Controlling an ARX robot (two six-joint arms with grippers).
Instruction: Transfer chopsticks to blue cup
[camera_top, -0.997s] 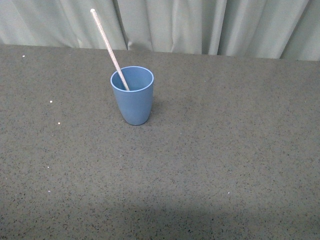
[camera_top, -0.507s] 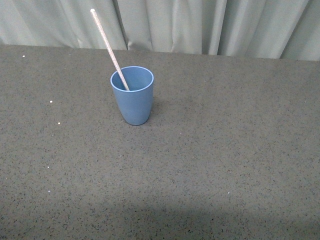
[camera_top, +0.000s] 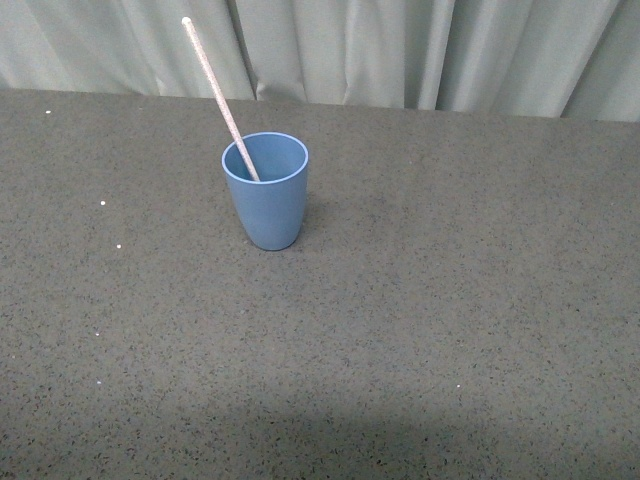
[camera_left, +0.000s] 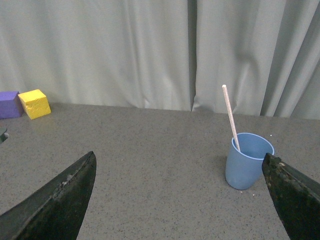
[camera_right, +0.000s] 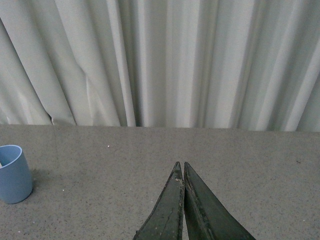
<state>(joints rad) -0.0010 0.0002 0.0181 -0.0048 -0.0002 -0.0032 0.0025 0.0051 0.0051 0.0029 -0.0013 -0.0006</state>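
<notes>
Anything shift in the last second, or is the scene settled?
Nothing visibly changed in the front view. The chopstick stands in the blue cup leaning the same way as before, the cup has not moved, and neither arm has come into that view.

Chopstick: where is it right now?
In the front view the chopstick stands inside the blue cup, left of centre on the table, leaning up and left against the rim toward the curtain.

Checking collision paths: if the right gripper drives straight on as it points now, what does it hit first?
Likely nothing on the table: the right gripper points past bare surface to the curtain. The cup sits well aside.
</notes>
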